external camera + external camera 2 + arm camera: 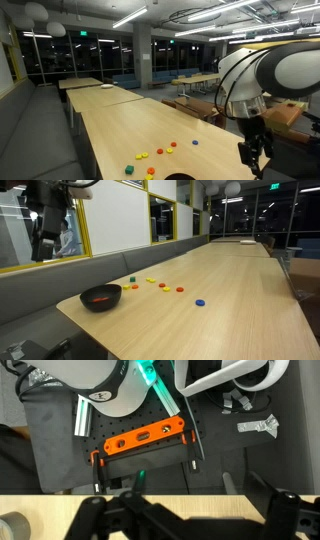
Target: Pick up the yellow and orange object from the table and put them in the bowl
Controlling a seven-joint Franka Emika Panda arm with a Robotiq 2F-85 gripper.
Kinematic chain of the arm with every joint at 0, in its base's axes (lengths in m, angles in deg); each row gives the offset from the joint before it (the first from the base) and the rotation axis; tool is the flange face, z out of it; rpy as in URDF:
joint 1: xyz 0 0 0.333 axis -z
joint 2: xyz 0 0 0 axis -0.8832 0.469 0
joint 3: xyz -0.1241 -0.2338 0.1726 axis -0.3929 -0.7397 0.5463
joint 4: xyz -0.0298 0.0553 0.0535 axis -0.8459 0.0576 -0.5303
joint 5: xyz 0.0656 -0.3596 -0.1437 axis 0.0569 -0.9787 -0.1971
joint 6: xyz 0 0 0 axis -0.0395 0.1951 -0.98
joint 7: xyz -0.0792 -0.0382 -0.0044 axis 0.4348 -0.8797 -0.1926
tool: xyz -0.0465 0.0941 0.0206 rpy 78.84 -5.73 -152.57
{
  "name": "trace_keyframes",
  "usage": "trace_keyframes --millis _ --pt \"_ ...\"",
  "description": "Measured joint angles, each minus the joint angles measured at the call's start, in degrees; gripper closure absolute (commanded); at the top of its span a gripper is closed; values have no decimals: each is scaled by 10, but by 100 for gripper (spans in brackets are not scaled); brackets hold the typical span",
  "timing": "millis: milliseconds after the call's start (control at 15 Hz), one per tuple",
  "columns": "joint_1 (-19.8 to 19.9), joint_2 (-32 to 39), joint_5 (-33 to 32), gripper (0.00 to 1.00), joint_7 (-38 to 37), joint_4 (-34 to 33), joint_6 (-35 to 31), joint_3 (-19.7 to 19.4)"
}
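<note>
Nearest the lens in an exterior view sits a dark round bowl with something red inside [100, 298] on the long wooden table [245, 305]. A tiny orange flat piece [122, 285] lies just beside it at 1 o'clock, and a tiny yellow flat piece [151, 281] lies farther off at 2 o'clock. The black Robotiq gripper [42, 242] hangs at 10 o'clock, off the table, with its fingers spread and empty.

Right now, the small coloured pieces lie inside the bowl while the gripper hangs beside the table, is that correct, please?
Not quite: most of the coloured pieces lie on the table beside the bowl, not inside it, as an exterior view shows. The gripper does hang beside the table.
</note>
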Motion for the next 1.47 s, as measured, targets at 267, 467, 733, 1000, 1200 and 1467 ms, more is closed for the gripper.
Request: trace_keyframes --millis 267,467,733,1000,1200,1467 --pt "0 0 0 0 0 0 0 0" --pt "0 0 0 0 0 0 0 0" --pt "13 9 -9 0 -31 3 -58 3" --pt "31 39 -32 0 -71 3 -177 14" --pt "41 72 -58 0 -101 3 -269 18" --pt "60 142 -98 0 -141 -5 -377 18"
